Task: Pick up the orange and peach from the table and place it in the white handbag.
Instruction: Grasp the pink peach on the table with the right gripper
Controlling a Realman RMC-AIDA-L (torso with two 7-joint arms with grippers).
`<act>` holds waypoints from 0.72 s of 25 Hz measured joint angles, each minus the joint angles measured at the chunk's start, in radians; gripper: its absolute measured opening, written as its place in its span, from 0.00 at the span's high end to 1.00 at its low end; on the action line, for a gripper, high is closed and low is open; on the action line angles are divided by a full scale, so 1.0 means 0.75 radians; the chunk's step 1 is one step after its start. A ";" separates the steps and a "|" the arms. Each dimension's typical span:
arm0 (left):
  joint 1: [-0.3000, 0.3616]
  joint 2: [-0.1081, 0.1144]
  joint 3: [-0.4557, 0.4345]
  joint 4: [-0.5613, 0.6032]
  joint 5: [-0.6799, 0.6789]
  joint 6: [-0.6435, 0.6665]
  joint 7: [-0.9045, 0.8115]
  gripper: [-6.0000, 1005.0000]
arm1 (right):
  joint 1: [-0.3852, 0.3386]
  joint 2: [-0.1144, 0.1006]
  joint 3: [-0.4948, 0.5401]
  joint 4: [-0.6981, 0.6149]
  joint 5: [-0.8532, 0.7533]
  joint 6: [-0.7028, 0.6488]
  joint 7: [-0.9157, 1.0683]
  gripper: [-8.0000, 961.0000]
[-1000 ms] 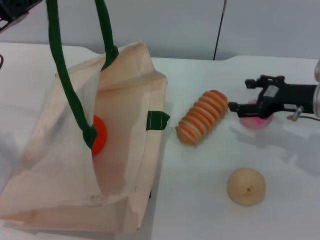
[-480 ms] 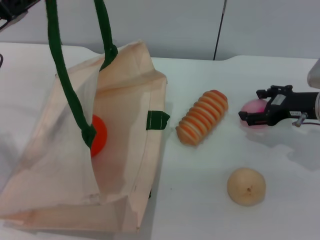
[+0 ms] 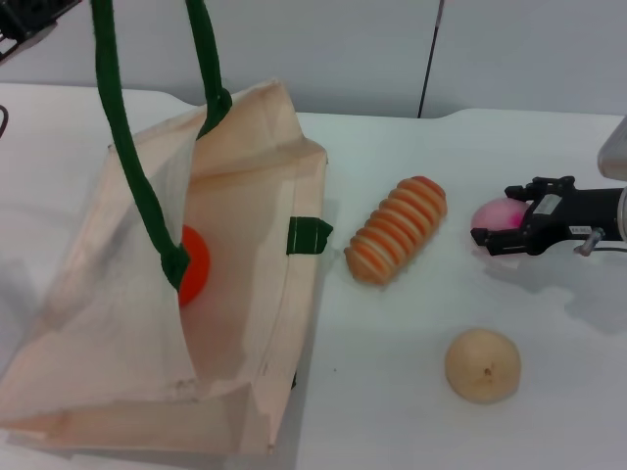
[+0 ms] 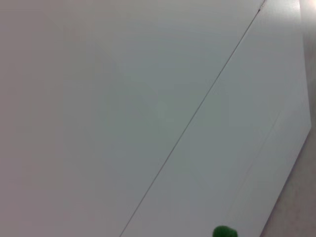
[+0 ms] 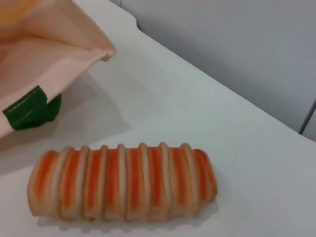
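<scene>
The white handbag [image 3: 250, 186] stands open on the left of the table, its dark green handles [image 3: 122, 147] pulled up out of the top of the head view. The orange [image 3: 194, 262] lies inside it. At the top left corner, by the handles, is a dark part of my left gripper [image 3: 24, 20]. The peach [image 3: 493, 211] rests on the table at the right. My right gripper [image 3: 495, 215] is low over the table, open, one finger on each side of the peach. A corner of the handbag [image 5: 44, 39] shows in the right wrist view; the peach does not.
A ribbed orange-and-cream oblong piece [image 3: 397, 230] lies between the handbag and the peach, also close in the right wrist view [image 5: 123, 182]. A beige round fruit [image 3: 482, 365] sits nearer the front. A bit of green strap [image 4: 224, 232] shows in the left wrist view.
My right gripper has drawn back to the right and dropped lower, so its fingers now straddle the peach. The handbag and orange have not moved.
</scene>
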 joint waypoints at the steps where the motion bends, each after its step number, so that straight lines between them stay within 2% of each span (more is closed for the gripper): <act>1: 0.000 0.001 0.000 -0.002 0.000 0.000 0.002 0.87 | 0.000 0.000 0.000 0.000 0.000 0.008 0.000 0.09; 9: -0.001 0.005 0.000 -0.006 -0.001 0.000 0.004 0.87 | 0.004 0.002 -0.002 0.016 -0.012 0.055 0.001 0.10; 14: -0.002 0.006 0.000 -0.007 -0.001 0.001 0.004 0.87 | 0.004 0.002 -0.002 0.017 -0.013 0.061 0.003 0.27; 18: -0.001 0.006 0.000 -0.007 -0.002 0.003 0.005 0.87 | 0.004 0.002 -0.002 0.018 -0.013 0.062 0.003 0.33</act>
